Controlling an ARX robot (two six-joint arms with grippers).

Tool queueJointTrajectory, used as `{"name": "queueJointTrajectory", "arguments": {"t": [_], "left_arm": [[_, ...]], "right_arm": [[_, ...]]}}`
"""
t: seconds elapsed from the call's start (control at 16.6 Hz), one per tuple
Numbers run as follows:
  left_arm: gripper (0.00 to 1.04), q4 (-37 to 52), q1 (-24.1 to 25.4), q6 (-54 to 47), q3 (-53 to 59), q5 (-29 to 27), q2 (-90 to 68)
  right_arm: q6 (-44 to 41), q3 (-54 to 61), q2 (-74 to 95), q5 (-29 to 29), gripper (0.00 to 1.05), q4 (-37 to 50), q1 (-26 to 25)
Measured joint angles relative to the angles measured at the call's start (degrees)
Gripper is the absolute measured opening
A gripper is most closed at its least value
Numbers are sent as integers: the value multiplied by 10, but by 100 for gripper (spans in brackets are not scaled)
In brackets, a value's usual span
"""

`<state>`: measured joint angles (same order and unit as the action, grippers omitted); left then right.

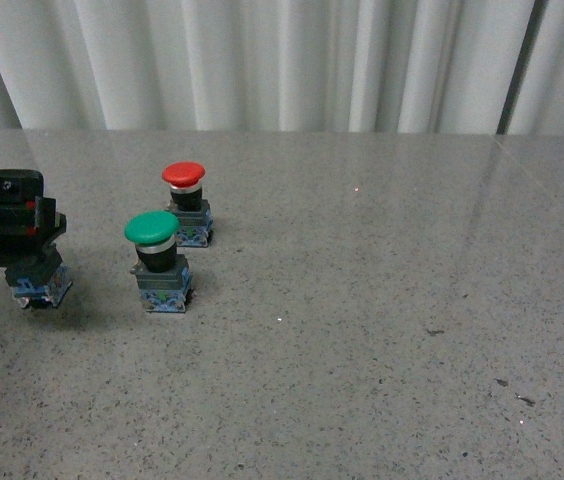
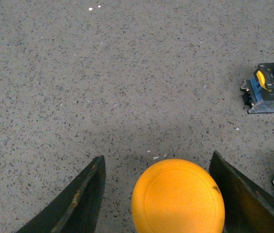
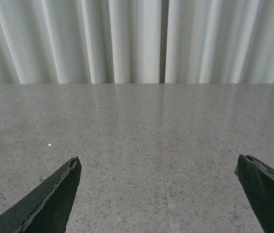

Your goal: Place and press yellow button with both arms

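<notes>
While left claw (image 1: 28, 258) closes around the yellow button (image 2: 178, 199) at the desk's (image 1: 382, 300) far left, base tilted, green button (image 1: 152, 228) and red button (image 1: 183, 174) stand upright just to its right. Right claw (image 3: 157, 160) spread wide over the desk, facing the curtain (image 3: 127, 39).

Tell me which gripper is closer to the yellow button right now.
Left. The left gripper has its fingers either side of the yellow button. The right gripper is open over bare table, facing the curtain, with no button in its wrist view.
</notes>
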<state>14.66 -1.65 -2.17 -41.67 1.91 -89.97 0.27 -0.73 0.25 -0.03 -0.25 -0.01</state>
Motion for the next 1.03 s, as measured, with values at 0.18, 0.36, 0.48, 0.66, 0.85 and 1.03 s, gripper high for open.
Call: {"name": "queueJointTrajectory", "arguments": {"t": [0.18,0.36,0.48,0.66,0.85,1.03], "left_arm": [[41,0,0,-3,0,0,-1],[38,-15,3,-14,4,1,14],[38,-34,0,-21,6,0,49],[38,-83,-51,-26,-21,-14,125],[38,-102,-144,-21,-114,-38,127],[38,-95,-245,11,-185,-62,66]], "right_arm": [[0,0,0,0,98,0,0],[0,0,0,0,98,0,0],[0,0,0,0,98,0,0],[0,0,0,0,98,0,0],[0,0,0,0,98,0,0],[0,0,0,0,98,0,0]]}}
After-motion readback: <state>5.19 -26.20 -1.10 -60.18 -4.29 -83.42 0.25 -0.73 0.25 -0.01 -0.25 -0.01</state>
